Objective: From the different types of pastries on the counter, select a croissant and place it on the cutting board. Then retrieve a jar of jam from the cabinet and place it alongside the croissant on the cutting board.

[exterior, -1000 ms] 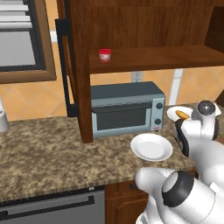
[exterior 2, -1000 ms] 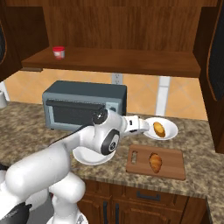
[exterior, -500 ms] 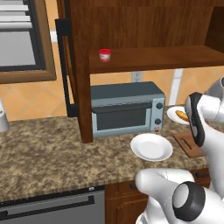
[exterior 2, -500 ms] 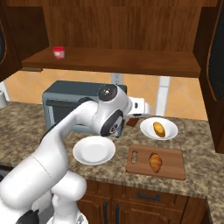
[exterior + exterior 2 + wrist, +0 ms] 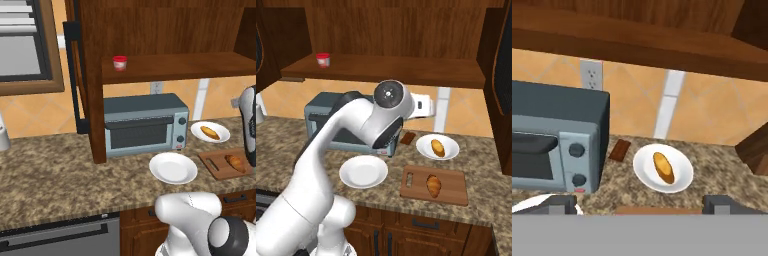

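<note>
Croissant [image 5: 433, 184] on cutting board [image 5: 452, 194]; jar of jam [image 5: 323, 60] unfetched on far-left cabinet shelf [image 5: 406, 70]; gripper [image 5: 641, 205] wide, empty.

The pictures are bright and even, like a computer drawing. Light comes from above and in front. There is no glare and no strong shine. The cabinet [image 5: 165, 35] is darker up high, and its far back corner on the right is nearly black. Under the shelf [image 5: 386, 67] the wall gets a soft shade. The counter [image 5: 50, 175] is well lit, with only faint shadows under the white plates [image 5: 363, 171] and beside the toaster oven [image 5: 145, 125]. The robot's arm [image 5: 356, 130] shows soft grey shading on its round parts. The hand view looks a bit soft and fuzzy. Edges look slightly jagged in the base views. Straight lines stay straight near the edges.
</note>
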